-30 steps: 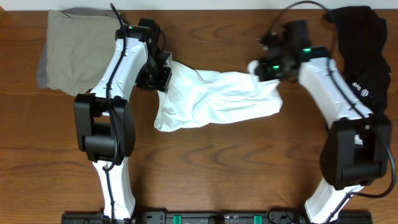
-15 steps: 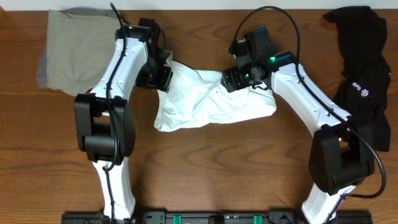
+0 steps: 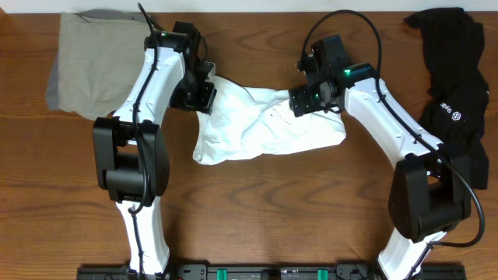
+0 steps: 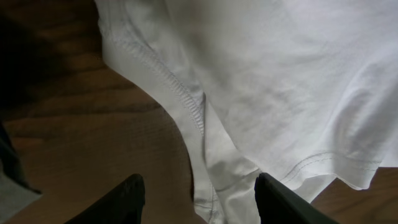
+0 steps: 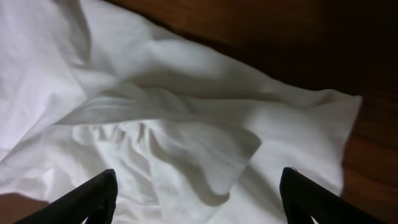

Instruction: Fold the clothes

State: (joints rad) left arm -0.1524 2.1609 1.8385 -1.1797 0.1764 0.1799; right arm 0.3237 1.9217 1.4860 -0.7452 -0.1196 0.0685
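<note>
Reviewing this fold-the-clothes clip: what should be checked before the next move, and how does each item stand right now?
1. Is the left gripper open: ok. Its jaws stand apart, with the hem of the white T-shirt lying between them.
2. Is the right gripper open and empty: ok. Its jaws are wide and the shirt lies below them.
3. Is the shirt flat enough to fold: not ok. It is crumpled and wrinkled, with no straight edges.
4. Is the shirt apart from the khaki garment and the black garment: ok. Bare wood shows between them.
5. Which side of the shirt faces up: cannot tell. No print shows.
</note>
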